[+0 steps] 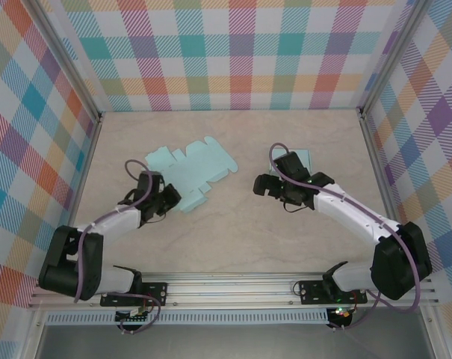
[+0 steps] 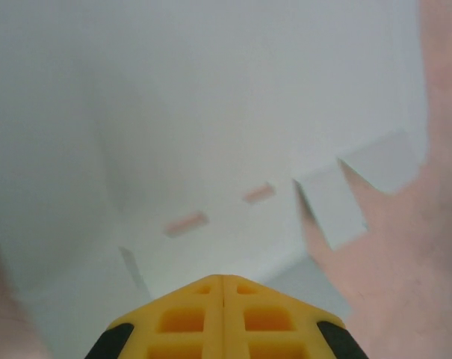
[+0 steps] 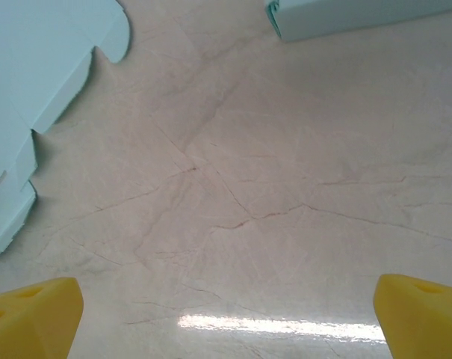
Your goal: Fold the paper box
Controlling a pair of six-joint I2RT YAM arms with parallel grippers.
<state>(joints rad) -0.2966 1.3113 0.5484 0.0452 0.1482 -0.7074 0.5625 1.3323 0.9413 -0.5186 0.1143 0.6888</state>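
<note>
The paper box [image 1: 192, 173] is a flat, unfolded pale blue cutout with flaps and slots, lying left of the table's middle. My left gripper [image 1: 168, 197] sits at its near left edge. In the left wrist view the yellow fingers [image 2: 188, 318] are pressed together, shut on nothing above the sheet [image 2: 211, 112], which spreads away beyond them. My right gripper [image 1: 274, 187] hovers open over bare table to the right of the sheet. Its fingertips [image 3: 31, 307] stand wide apart with nothing between them, and the sheet's right flaps [image 3: 31, 67] show at the upper left.
A folded pale blue box lies behind my right gripper, seen as an edge [image 3: 360, 15] in the right wrist view. Checked walls [image 1: 226, 52] close the marbled table [image 1: 233, 247] on three sides. A metal rail [image 1: 233, 288] runs along the near edge.
</note>
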